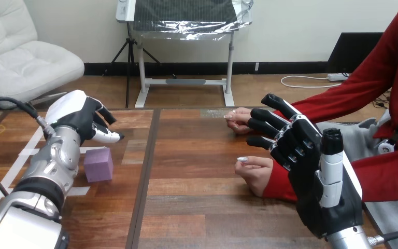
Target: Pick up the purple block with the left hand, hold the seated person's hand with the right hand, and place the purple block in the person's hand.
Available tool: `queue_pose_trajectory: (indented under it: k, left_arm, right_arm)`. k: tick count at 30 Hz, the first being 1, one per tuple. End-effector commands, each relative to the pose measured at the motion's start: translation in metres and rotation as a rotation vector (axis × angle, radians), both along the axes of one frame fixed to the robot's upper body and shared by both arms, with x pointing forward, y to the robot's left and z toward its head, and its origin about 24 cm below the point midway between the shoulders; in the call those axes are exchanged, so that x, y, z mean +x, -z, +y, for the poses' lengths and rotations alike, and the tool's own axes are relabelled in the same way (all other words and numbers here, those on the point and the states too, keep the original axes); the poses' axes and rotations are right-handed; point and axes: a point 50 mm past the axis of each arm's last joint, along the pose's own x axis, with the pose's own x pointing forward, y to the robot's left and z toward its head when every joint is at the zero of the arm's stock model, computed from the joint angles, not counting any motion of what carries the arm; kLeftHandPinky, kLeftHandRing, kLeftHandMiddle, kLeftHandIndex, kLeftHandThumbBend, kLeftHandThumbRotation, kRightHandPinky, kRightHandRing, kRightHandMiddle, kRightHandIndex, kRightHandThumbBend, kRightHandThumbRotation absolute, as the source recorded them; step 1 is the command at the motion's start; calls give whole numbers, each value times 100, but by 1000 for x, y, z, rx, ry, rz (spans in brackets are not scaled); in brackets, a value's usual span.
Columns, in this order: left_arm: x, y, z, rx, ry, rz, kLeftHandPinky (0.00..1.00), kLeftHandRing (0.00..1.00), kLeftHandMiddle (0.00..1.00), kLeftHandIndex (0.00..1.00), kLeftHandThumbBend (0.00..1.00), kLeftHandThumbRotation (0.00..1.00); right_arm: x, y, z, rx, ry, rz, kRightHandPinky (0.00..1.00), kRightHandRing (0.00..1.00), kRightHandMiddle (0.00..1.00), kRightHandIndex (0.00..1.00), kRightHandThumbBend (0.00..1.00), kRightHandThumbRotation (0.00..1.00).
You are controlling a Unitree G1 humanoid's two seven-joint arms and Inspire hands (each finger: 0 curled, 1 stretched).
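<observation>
No text, label, number or sign can be read anywhere in view.
</observation>
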Motion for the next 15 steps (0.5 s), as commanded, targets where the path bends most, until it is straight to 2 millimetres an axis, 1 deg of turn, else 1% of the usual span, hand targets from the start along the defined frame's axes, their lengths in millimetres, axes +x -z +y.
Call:
queue_pose_trajectory:
  k: [1,5,6,15]
  left_arm:
    - [15,-30,-9,18,44,-122,68,78,78,76,66,22]
    - [15,-31,-7,30,38,-134,72,81,83,80,66,23]
    - [15,-32,-7,30,38,-140,75,83,84,81,67,23]
    - [14,-33,-5,39,43,-165,85,86,88,84,69,21]
  right_arm:
    - [12,-15,1,4,-18,-76,72,81,81,86,82,98]
    - [12,-15,1,5,-18,-76,72,81,81,86,82,97]
    - [12,-15,1,6,-18,-76,72,81,81,86,82,97]
    - [12,-15,1,7,-14,-78,71,81,81,86,82,97]
